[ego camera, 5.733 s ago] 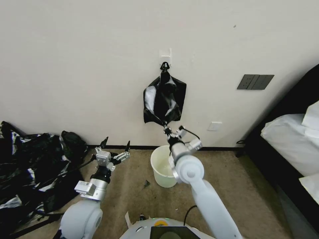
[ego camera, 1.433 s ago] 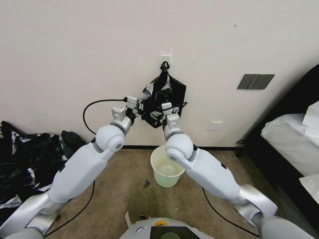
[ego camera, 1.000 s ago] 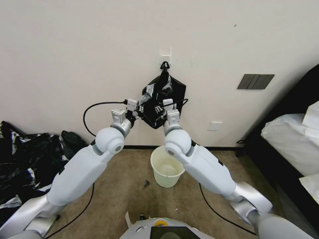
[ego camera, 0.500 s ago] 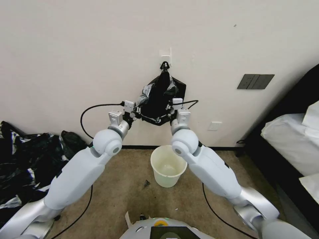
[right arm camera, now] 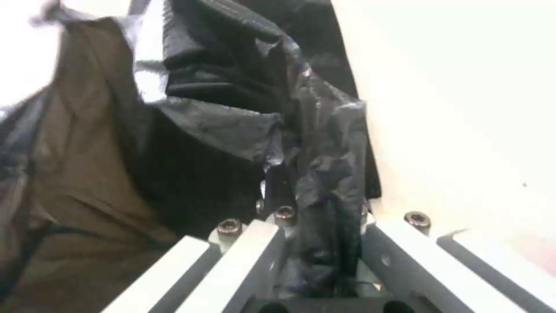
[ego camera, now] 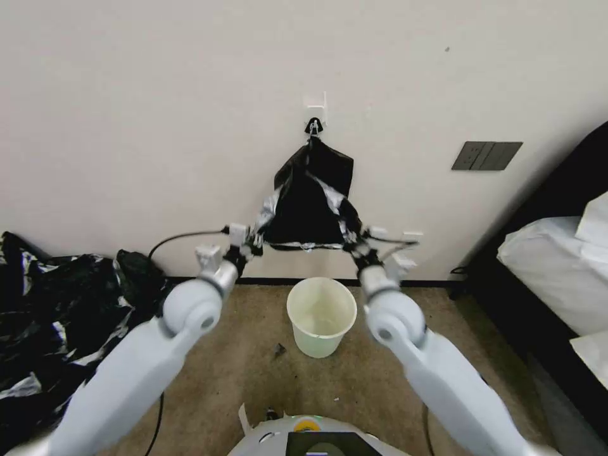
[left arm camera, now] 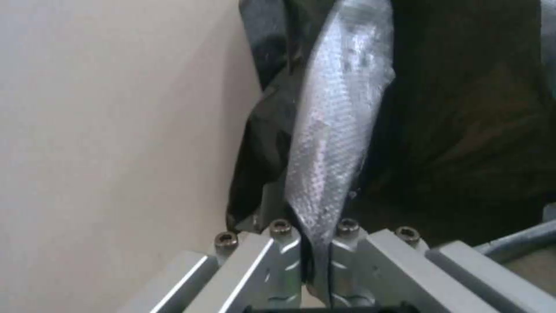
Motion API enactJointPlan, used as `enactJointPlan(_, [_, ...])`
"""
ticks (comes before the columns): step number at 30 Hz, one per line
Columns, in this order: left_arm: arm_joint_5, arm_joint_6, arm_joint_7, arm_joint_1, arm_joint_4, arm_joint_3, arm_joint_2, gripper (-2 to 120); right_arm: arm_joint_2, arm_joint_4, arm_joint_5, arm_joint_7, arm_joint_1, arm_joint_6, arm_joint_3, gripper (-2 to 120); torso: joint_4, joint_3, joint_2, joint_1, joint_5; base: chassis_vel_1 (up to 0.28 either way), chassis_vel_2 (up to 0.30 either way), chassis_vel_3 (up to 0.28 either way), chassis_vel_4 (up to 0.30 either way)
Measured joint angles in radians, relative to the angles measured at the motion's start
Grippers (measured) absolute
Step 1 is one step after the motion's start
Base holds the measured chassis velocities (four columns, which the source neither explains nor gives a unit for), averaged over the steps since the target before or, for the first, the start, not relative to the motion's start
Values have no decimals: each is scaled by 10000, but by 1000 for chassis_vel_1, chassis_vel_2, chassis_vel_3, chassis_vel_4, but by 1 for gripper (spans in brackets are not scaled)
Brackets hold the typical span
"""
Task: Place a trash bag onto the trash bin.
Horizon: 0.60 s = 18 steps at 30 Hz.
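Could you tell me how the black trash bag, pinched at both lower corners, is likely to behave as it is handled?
Probably floppy: the trash bag creases and sags between the left gripper and the right gripper. Likely light, since it hangs from a small wall hook. Possibly slippery or tear-prone: the film looks thin and glossy where the fingers are shut on it.

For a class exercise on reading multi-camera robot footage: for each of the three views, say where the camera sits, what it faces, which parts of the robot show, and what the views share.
Head view: on the robot's head, facing forward and down at the wall; both arms hold the trash bag above the trash bin.
Left wrist view: on the left arm, facing the left gripper, clamped on the bag.
Right wrist view: on the right arm, facing the right gripper, clamped on the bag.
Shared: all three show the bag.
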Motion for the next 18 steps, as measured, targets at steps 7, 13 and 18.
enactJointPlan(7, [-697, -89, 215, 570, -1020, -316, 449, 0, -824, 1615, 1295, -343, -1169, -8, 923, 0, -1, 0, 1, 0, 2, 0, 0, 0, 0])
enactJointPlan(13, [-863, 69, 268, 1150, -1673, 8, 754, 0, -1282, 2488, 2758, -380, -2243, -496, 1897, 0, -2, 0, 1, 0, 3, 0, 0, 0, 0])
enactJointPlan(18, [-69, 6, 552, 1451, -1517, 231, 823, 0, -1097, 2489, 2864, -465, -2655, -537, 1912, 0, -2, 0, 1, 0, 0, 0, 0, 0, 0])
